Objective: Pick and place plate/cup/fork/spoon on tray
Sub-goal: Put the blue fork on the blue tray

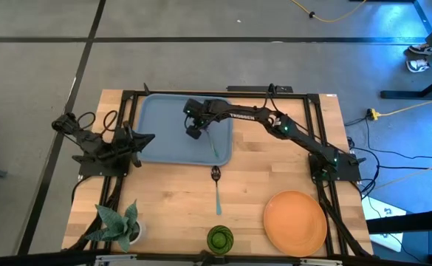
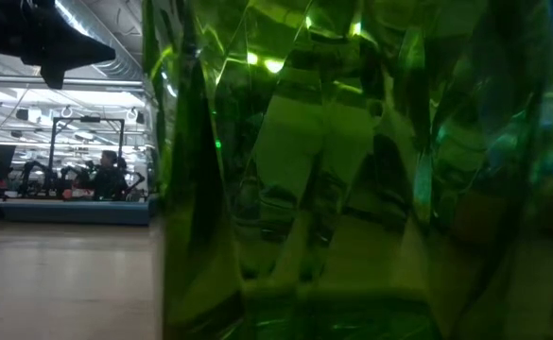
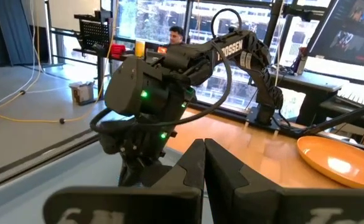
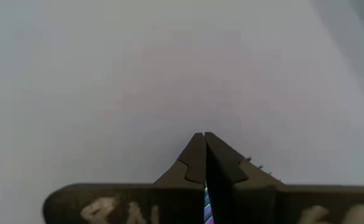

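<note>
The right claw (image 1: pixel 195 130) hangs over the middle of the tray (image 1: pixel 156 118), pressed together on the fork (image 1: pixel 214 145). In the right wrist view a thin strip of pale blue-purple handle (image 4: pixel 206 205) shows between the closed tips, with small tines poking out to one side over the tray's plain floor. From above, the fork's slim shaft slants from the claw toward the tray's near-right corner. Whether its far end already touches the tray floor cannot be told.

So the step in hand looks like the placing of the fork. The next move calls for lowering the fork until it lies flat inside the tray's rim, then spreading the claw and lifting straight up so the handle is not dragged along.

The left claw (image 3: pixel 204 163) waits at the tray's left edge, its tips pressed together on nothing.

Three things are not yet on the tray. The spoon (image 1: pixel 216 190) lies on the worktop (image 1: pixel 164 199) just in front of the tray. The cup (image 1: pixel 219 239) stands farther from the tray, at the worktop's front edge. The plate (image 1: pixel 295 221) sits well off toward the front right.
</note>
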